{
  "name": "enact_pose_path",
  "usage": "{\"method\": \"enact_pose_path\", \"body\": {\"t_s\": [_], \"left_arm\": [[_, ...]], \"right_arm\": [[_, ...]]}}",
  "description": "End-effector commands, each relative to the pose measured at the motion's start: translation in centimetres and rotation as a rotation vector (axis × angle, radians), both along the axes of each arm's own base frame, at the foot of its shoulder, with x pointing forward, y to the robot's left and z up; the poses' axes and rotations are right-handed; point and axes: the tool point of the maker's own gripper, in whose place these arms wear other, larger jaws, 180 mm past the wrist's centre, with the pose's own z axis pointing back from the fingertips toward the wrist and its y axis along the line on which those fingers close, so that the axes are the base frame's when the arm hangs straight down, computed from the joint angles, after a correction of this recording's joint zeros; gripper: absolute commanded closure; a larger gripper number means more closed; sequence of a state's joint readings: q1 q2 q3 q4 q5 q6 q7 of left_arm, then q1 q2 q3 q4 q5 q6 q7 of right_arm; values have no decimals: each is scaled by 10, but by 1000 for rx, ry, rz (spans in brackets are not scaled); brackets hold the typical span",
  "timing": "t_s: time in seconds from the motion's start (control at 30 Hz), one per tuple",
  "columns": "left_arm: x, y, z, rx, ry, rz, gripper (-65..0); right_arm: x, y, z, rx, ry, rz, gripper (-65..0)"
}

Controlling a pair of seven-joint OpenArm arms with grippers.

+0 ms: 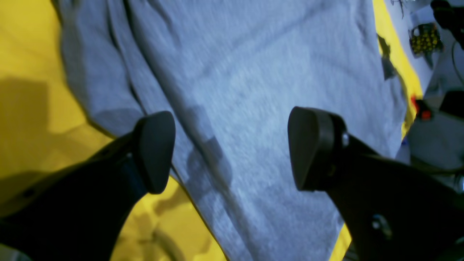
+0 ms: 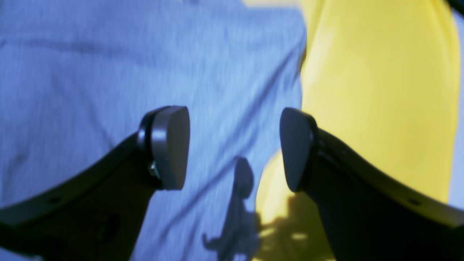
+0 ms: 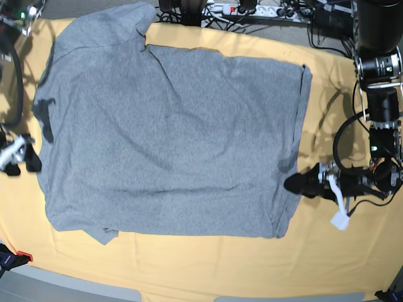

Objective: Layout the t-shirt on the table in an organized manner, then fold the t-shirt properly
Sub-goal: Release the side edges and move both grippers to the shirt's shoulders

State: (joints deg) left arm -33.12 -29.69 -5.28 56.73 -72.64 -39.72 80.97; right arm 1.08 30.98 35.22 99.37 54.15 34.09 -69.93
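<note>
Both the left gripper (image 1: pixel 232 150) and right gripper (image 2: pixel 233 148) hover wide open, empty; each should pinch the t-shirt (image 3: pixel 170 138) edge cleanly off the surface (image 3: pixel 189 264).

t-shirt (image 3: pixel 170 138): heather-grey, spread flat with light creases, plain side up, covering the left and middle
table (image 3: pixel 340 264): pale yellow-orange cloth beneath

t-shirt (image 3: pixel 170 138): plain heather grey, faintly flecked | table (image 3: pixel 189 264): pale yellow-orange cloth | left gripper (image 1: pixel 232 152): black | right gripper (image 2: pixel 235 148): black, grey pads
</note>
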Motion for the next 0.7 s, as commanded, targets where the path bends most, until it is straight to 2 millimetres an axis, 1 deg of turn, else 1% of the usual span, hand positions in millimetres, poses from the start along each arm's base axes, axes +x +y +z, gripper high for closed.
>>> {"method": "enact_pose_path", "body": {"t_s": [0.0,0.13,0.23,0.33,0.47,0.57,0.67], "left_arm": [[8,4,24,-18,-74,4,-491],[-16,11,12,-5,-52,-10,-491],[-31,18,3,18,-35,-9,-491],[-39,29,3,11,-45,25,-491],[-44,54,9,-26,-73,127,-491],[-46,75,16,-49,-101,206,-491],[-51,91,20,-61,-116,258,-491]], "right_arm": [[-3,-3,21,3,-66,4,-402],[-53,3,8,67,-35,1,-402],[-90,10,2,104,-16,-12,-402],[-124,13,-9,116,29,-43,-402],[-169,16,-37,150,138,-103,-402],[-196,24,-54,182,204,-128,-402],[-211,30,-62,211,239,-151,-402]]}}
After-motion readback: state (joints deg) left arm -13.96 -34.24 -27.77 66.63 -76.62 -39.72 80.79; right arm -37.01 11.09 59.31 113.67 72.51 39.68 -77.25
